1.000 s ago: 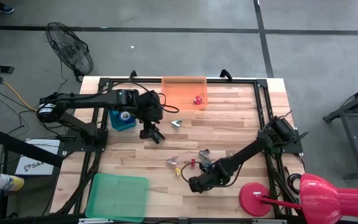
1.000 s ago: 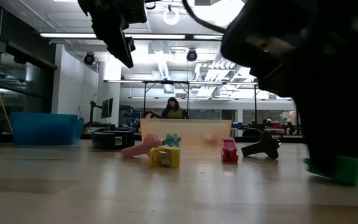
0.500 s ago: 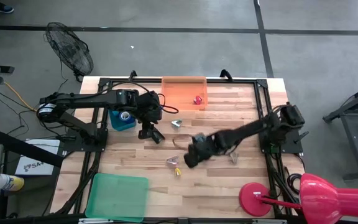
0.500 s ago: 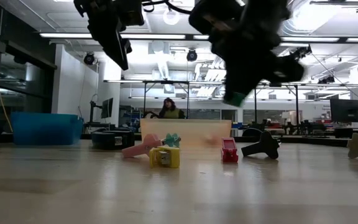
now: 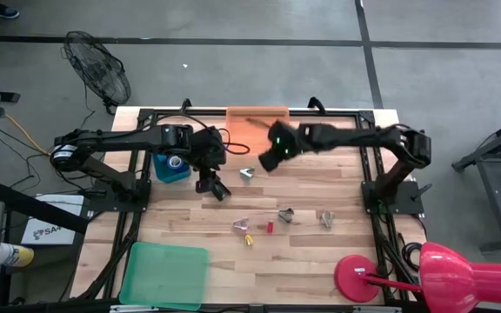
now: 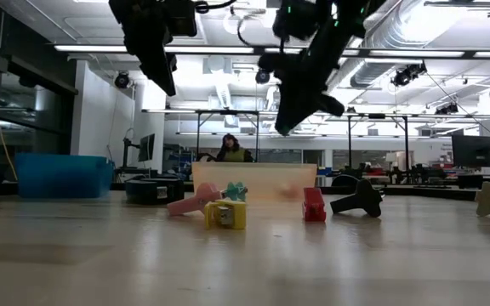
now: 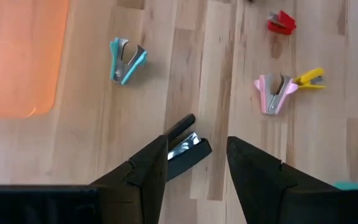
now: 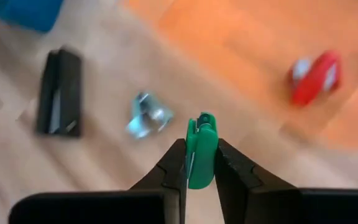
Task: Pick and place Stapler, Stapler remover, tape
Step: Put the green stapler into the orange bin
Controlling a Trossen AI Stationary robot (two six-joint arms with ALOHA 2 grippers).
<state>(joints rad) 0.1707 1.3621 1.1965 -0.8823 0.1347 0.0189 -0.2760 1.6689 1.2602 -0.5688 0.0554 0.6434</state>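
One red remover [image 8: 316, 76] is binned, my right gripper [image 8: 200, 163] pinches a green remover [image 8: 201, 146], left gripper [image 7: 197, 163] hangs open above the stapler [image 7: 185, 146], with several removers left.

Grey concrete floor [image 5: 233, 65] with a black fan [image 5: 98, 69]; ceiling strip lights [image 6: 449, 54] glow

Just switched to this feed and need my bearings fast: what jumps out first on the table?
The right gripper is up in the air by the orange tray, shut on a green staple remover. The left gripper hangs open over the black stapler lying on the wood near the blue bin. More small staple removers lie scattered mid-table.
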